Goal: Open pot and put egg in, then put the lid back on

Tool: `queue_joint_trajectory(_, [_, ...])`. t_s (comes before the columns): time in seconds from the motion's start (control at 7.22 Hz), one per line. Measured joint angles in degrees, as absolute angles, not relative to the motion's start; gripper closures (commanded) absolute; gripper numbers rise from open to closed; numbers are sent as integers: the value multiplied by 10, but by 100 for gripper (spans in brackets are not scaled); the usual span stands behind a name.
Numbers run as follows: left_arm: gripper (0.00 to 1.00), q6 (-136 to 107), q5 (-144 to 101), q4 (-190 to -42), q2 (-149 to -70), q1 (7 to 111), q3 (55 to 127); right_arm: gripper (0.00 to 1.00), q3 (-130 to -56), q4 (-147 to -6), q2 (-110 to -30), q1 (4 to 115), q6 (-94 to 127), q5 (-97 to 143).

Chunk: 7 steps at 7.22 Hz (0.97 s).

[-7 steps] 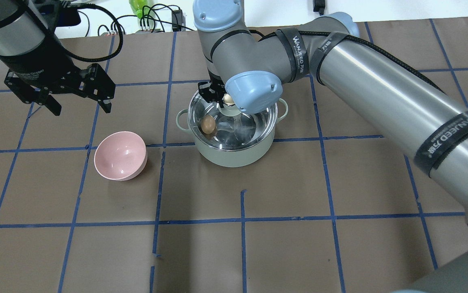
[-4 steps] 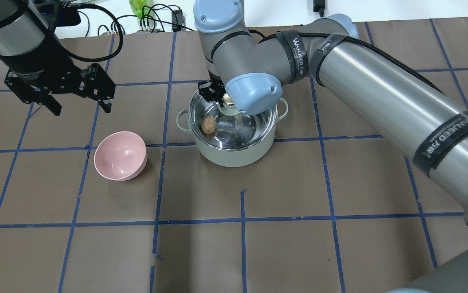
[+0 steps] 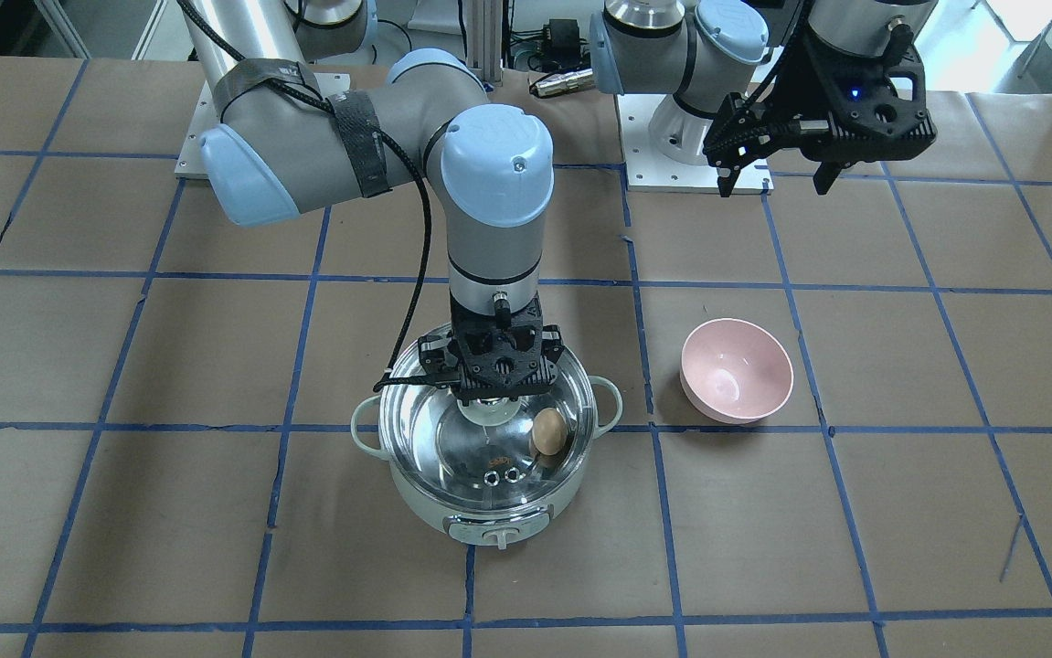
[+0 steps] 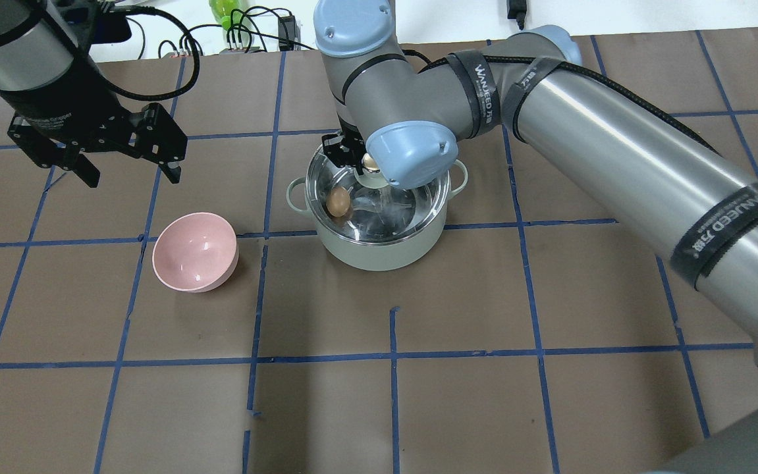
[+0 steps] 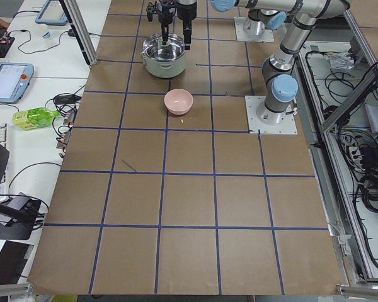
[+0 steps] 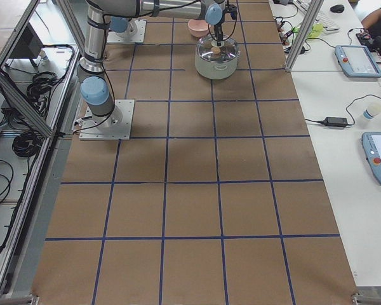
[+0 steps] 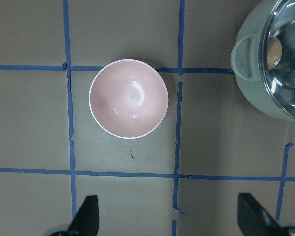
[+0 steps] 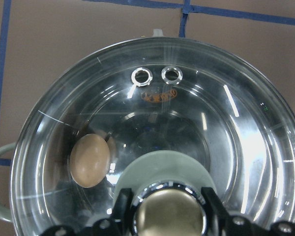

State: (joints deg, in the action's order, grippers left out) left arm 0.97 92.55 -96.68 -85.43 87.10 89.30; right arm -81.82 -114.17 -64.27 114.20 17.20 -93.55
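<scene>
The mint-green pot (image 3: 489, 514) stands mid-table, also in the overhead view (image 4: 379, 253). The clear glass lid (image 3: 439, 439) sits on its rim; the right wrist view shows the glass (image 8: 211, 113) with two vent rings. The tan egg (image 3: 548, 431) lies inside against the wall, seen through the lid (image 8: 90, 160) and from overhead (image 4: 337, 201). My right gripper (image 3: 494, 404) is shut on the lid's cream-topped knob (image 8: 169, 216). My left gripper (image 4: 132, 176) is open and empty, raised well left of the pot (image 7: 169, 211).
A pink bowl (image 4: 194, 251) stands empty left of the pot, under my left wrist camera (image 7: 129, 98). Brown paper with blue tape lines covers the table. Cables and a green bottle (image 4: 224, 12) lie past the far edge.
My right arm has stayed still with the lid knob in its grip. The egg, the bowl and my left arm have not moved.
</scene>
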Motion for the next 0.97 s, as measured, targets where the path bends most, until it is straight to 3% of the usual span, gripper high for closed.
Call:
queue_joint_trajectory(0.42, [0, 10, 925, -966, -854, 871, 893, 0, -815, -1128, -663, 1130, 176, -931])
queue_joint_trajectory(0.97, [0, 10, 925, -966, -854, 871, 893, 0, -821, -957, -781, 1014, 134, -915])
